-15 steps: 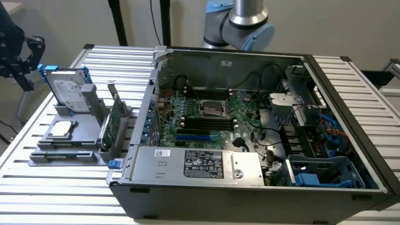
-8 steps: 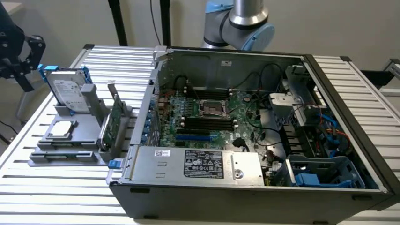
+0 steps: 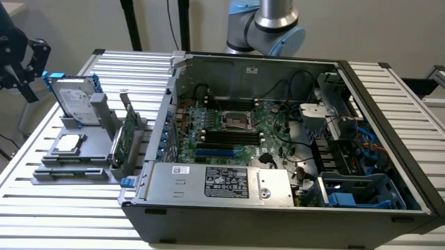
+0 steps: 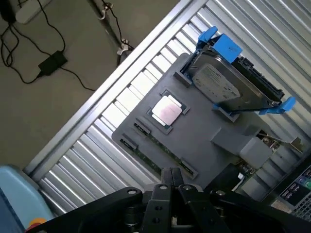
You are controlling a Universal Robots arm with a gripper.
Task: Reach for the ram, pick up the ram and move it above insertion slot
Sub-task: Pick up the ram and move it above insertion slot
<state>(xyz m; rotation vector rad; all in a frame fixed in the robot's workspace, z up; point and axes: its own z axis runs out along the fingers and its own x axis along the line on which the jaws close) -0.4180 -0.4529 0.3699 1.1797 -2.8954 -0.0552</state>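
On the exterior view's left, a grey holder sits on the slatted bench, just beside an open computer case that takes up the middle and the exterior view's right. A silver hard drive in a blue frame stands upright at the far end of the holder. A square chip lies flat nearer to me, and a wide green card stands on edge in the holder, on its side toward the case. Inside the case the green board lies flat, with long black slots across its middle and a silver box along the near wall. The arm rises behind the far wall of the case. From the wrist view, looking down over the holder, the ram stands on its long edge in a groove along the holder's edge. It is just beside the chip, on the side away from the hard drive. The jaws are pressed together with nothing between them, hanging over that edge near the ram but apart from it. Beyond the bench, a black cable and adapter lie on the floor.
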